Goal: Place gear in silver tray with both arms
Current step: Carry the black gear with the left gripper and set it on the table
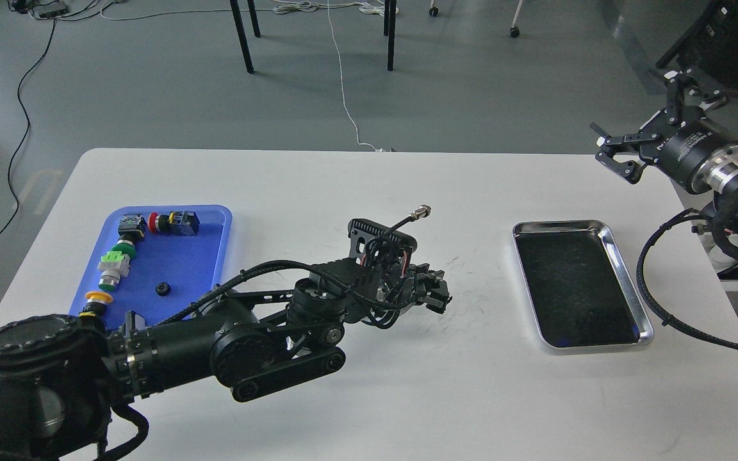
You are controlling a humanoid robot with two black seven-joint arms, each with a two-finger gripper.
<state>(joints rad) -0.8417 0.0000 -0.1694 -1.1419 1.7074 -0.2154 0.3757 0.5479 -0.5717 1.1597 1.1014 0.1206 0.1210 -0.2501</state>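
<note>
— Left hand [436, 296] hovers mid-table, dark and end-on; I cannot tell its grip. Right hand [619, 155] hangs fingers apart.

— The small black gear [163, 289] sits in the blue plastic tray [212, 256], well apart from the shiny silver tray [625, 272]. A fumbled handover could drop it.

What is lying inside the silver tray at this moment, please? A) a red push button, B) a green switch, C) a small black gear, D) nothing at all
D: the silver tray shows only its bare dark bottom, while the small black gear lies on the blue tray at the left side of the table.
</note>
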